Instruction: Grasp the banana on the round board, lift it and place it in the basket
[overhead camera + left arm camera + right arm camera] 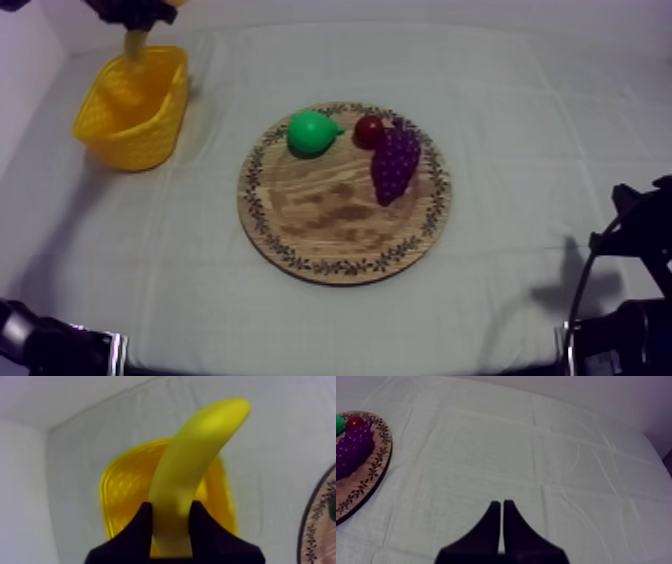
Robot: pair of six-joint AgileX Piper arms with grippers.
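Left gripper: one banana, seemingly over basket.

My left pincer is clamped on one end of the banana, the rest curving out over the yellow basket. Basket's on the cloth-covered counter, wooden board rim just beside it.

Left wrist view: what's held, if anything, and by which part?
The left gripper is shut on the banana, fingers clamped on either side near one end, the rest sticking out over the yellow basket. The right gripper holds nothing.
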